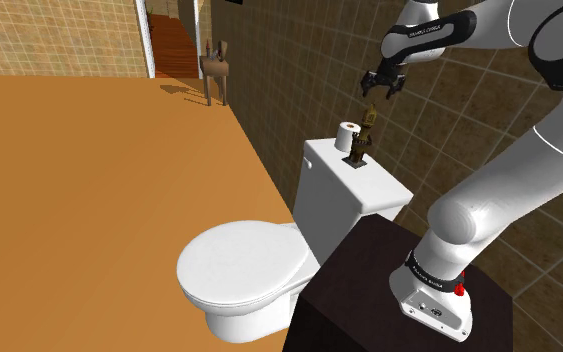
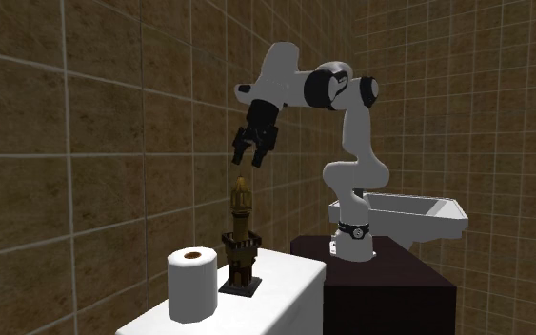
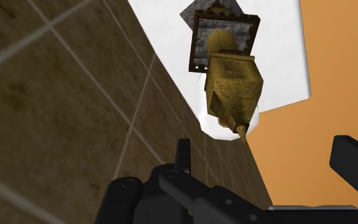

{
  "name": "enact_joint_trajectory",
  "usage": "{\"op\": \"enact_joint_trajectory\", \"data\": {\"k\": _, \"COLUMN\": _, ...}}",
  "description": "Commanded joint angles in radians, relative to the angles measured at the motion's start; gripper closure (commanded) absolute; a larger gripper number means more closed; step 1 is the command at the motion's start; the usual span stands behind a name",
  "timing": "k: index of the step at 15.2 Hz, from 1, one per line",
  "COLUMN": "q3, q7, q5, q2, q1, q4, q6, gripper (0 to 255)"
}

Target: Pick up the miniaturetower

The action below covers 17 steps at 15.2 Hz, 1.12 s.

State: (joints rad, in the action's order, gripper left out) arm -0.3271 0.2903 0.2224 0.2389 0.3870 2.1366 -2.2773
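Note:
The miniature tower (image 1: 363, 136) is a slim brown and gold spire on a dark square base, standing upright on the white toilet tank lid (image 1: 364, 185). In the second exterior view the tower (image 2: 241, 238) rises beside a toilet paper roll (image 2: 194, 283). My black gripper (image 1: 381, 93) hangs open just above the tower's tip, apart from it; the same gripper (image 2: 248, 159) shows its fingers spread. Looking down along the hand, the tower (image 3: 232, 83) lies ahead of the gripper (image 3: 269, 159), its gold top nearest, with nothing between the fingers.
A brown tiled wall (image 1: 449, 110) runs close behind the tank. The toilet bowl with its lid down (image 1: 244, 265) sits in front. The roll (image 1: 347, 135) stands next to the tower. A white sink (image 2: 418, 214) is behind my dark stand (image 2: 389, 285).

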Motion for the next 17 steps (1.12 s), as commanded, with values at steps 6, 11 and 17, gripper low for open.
{"op": "enact_joint_trajectory", "data": {"k": 6, "q3": -0.011, "q7": 0.013, "q5": 0.007, "q2": -0.028, "q1": 0.008, "q4": 0.059, "q6": -0.09, "gripper": 0}}
{"op": "enact_joint_trajectory", "data": {"k": 11, "q3": -0.011, "q7": 0.014, "q5": 0.008, "q2": -0.029, "q1": 0.008, "q4": 0.066, "q6": -0.097, "gripper": 255}}
{"op": "enact_joint_trajectory", "data": {"k": 17, "q3": -0.011, "q7": 0.015, "q5": 0.008, "q2": -0.029, "q1": 0.008, "q4": 0.066, "q6": -0.098, "gripper": 255}}
